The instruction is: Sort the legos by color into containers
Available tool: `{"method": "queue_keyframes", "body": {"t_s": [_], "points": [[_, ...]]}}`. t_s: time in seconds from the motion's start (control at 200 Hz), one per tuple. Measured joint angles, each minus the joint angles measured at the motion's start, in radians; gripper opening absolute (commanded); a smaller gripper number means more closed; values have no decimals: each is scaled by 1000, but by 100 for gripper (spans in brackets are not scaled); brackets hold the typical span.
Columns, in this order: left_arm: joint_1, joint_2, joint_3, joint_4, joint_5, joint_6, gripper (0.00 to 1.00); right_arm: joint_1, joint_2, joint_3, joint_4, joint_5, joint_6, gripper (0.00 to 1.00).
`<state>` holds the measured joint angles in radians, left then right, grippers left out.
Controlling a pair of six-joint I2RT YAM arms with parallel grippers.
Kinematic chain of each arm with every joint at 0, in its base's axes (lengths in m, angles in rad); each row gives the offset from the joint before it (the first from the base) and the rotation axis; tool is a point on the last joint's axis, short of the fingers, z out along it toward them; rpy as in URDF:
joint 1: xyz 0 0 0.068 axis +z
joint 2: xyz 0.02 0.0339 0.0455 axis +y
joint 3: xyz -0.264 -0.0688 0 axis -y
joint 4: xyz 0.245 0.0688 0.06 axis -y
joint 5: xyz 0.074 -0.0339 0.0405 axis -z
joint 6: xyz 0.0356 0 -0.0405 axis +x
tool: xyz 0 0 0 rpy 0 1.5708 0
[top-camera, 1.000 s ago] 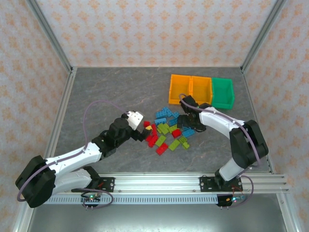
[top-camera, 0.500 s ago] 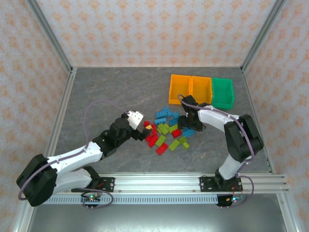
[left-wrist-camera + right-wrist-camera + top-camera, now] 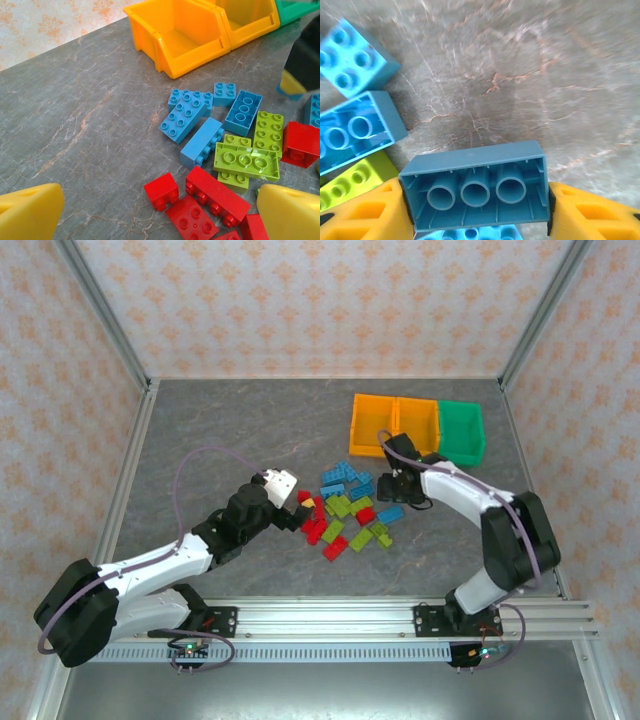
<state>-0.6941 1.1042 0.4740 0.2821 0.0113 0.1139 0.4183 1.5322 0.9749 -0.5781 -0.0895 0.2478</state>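
The legos (image 3: 350, 510) lie in a loose pile of red, light blue and lime green bricks at the table's middle. My right gripper (image 3: 475, 200) is shut on a long light blue brick (image 3: 470, 165), hollow underside toward the camera, held just above the table. From above, that gripper (image 3: 392, 488) sits at the pile's right edge, below the bins. My left gripper (image 3: 305, 505) is open at the pile's left edge. Its yellow fingers (image 3: 30, 212) straddle red bricks (image 3: 215, 195) without touching them. The containers stand in a row: orange bin (image 3: 375, 423), orange bin (image 3: 417, 425), green bin (image 3: 461, 430).
Blue bricks (image 3: 200, 142) and lime green bricks (image 3: 245, 160) lie between the red ones and the nearest orange bin (image 3: 175, 35). Bare grey table (image 3: 230, 430) stretches to the left and back. Metal frame posts and patterned walls enclose the table.
The right gripper has closed on the blue brick. The left arm has barely moved.
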Motion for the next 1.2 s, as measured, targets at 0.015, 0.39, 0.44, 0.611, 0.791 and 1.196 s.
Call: {"method": "queue_keyframes", "body": {"t_s": [0.015,0.39,0.44,0.611,0.791,1.196], "points": [[0,0,0,0,0,0,100,-2,-19,-1,0,7,9,54],[0,0,0,0,0,-8,100,-303,-201,92,6,63,138,54],[0,0,0,0,0,-9,100,-373,-156,156,10,49,150,54],[0,-14,0,0,0,-11,100,-428,15,308,39,-18,158,62],[0,-23,0,-2,-6,-10,100,-259,-12,208,72,-50,175,64],[0,33,0,-2,-17,-11,100,19,101,68,80,-41,435,88]]}}
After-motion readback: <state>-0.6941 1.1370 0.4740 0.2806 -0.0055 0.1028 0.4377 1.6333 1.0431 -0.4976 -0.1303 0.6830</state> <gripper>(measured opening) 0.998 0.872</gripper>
